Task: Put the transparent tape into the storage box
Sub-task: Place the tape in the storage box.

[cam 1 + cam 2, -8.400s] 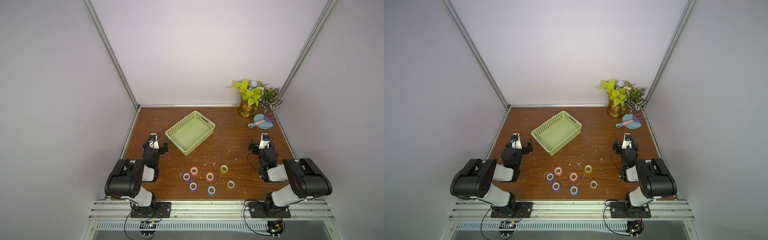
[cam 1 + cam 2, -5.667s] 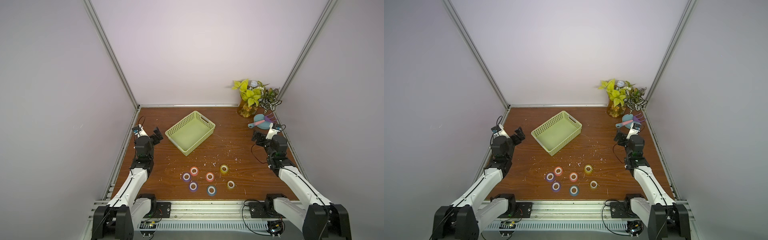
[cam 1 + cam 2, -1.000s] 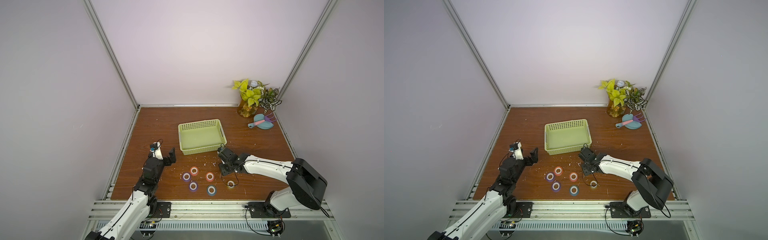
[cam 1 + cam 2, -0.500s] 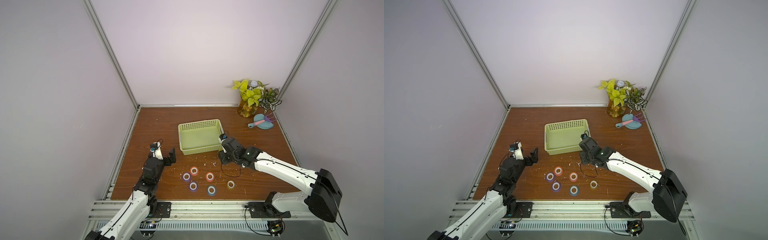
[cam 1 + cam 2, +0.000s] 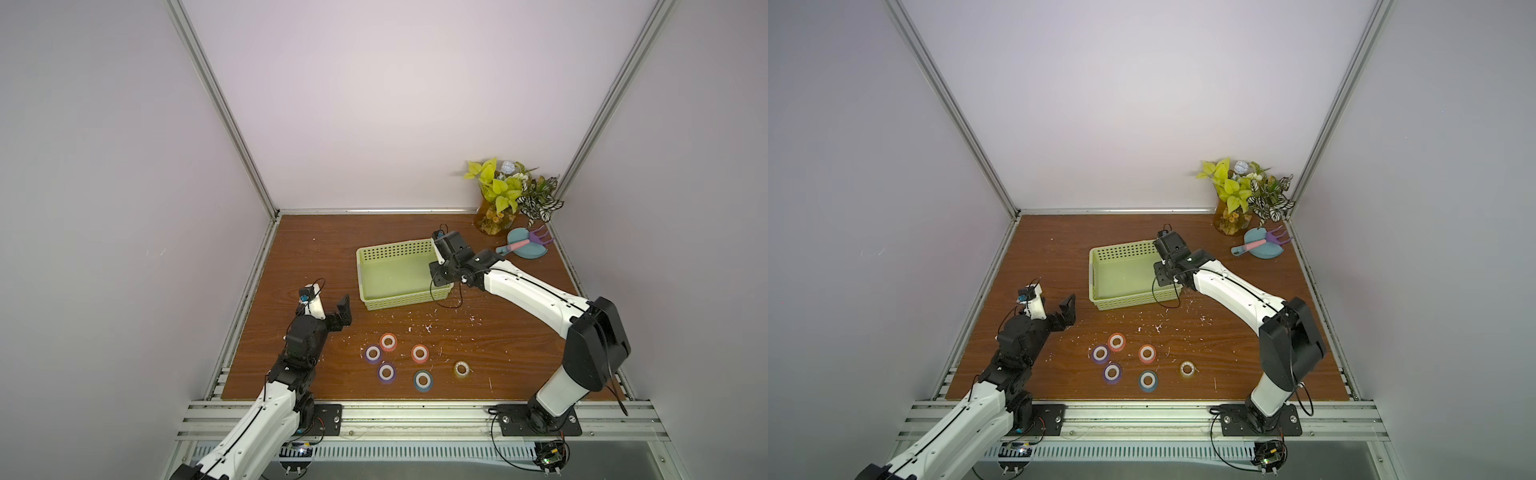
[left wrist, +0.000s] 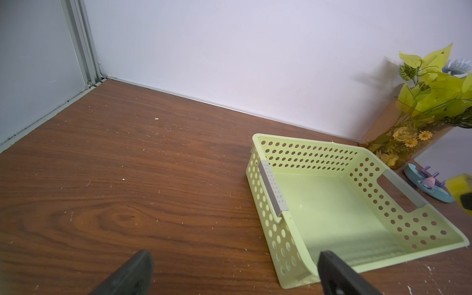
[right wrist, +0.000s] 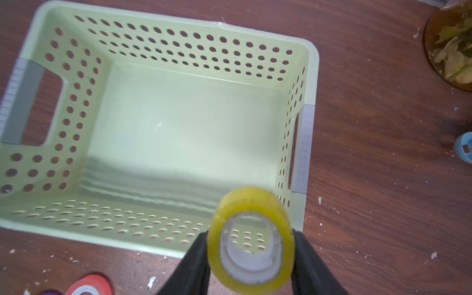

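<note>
No writing, label, brand, number or sign can be read in any view. The grey strip [image 7: 305, 148] on the handle of the box [image 7: 166, 43], just ahead of the right gripper [image 7: 249, 237], bears faint raised marks, too blurred to tell as letters. The white core of the yellow tape [image 7: 245, 199] clamped in that gripper shows no legible print.

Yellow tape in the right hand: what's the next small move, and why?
Probably ease the right hand a little further in over the storage box floor. The yellow tape hangs clamped above the box's wall near a corner, so a drop here might catch the rim.
</note>
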Robot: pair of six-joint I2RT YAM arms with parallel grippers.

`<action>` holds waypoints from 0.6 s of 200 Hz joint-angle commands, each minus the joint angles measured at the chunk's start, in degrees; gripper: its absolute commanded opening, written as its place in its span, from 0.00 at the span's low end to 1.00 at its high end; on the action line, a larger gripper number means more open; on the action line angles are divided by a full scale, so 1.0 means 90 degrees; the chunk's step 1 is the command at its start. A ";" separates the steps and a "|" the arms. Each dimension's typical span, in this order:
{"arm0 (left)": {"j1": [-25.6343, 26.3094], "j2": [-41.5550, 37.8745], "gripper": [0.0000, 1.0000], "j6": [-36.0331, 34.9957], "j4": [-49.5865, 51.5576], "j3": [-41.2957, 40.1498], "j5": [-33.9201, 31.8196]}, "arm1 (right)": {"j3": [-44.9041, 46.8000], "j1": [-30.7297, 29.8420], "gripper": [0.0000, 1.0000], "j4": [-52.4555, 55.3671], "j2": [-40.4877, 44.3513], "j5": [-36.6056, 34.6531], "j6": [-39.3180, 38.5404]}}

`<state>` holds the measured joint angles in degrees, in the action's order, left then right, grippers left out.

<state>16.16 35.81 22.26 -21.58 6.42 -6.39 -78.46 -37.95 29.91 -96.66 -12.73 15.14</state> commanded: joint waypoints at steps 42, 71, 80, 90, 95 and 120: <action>-0.0055 0.0018 0.99 -0.0049 -0.0101 -0.0039 -0.0071 | -0.1286 0.0029 0.45 0.0924 -0.1048 0.0221 -0.0441; -0.0053 0.0054 0.99 -0.0061 -0.0116 -0.0028 -0.0051 | -0.1571 0.0031 0.45 0.1143 -0.1504 0.0116 -0.0479; -0.0064 0.0065 0.99 -0.0061 -0.0131 -0.0027 -0.0045 | -0.1635 0.0035 0.45 0.1209 -0.1625 0.0065 -0.0488; -0.0066 0.0077 0.99 -0.0054 -0.0125 -0.0029 -0.0044 | -0.1684 0.0034 0.45 0.1272 -0.1743 0.0029 -0.0501; -0.0063 0.0083 0.99 -0.0057 -0.0131 -0.0029 -0.0044 | -0.1692 0.0031 0.45 0.1291 -0.1790 0.0015 -0.0501; -0.0059 0.0092 0.99 -0.0054 -0.0136 -0.0028 -0.0046 | -0.1687 0.0036 0.44 0.1298 -0.1984 0.0050 -0.0546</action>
<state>16.16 36.58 22.26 -21.69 6.42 -6.52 -91.68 -37.43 39.27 -114.21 -11.73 11.25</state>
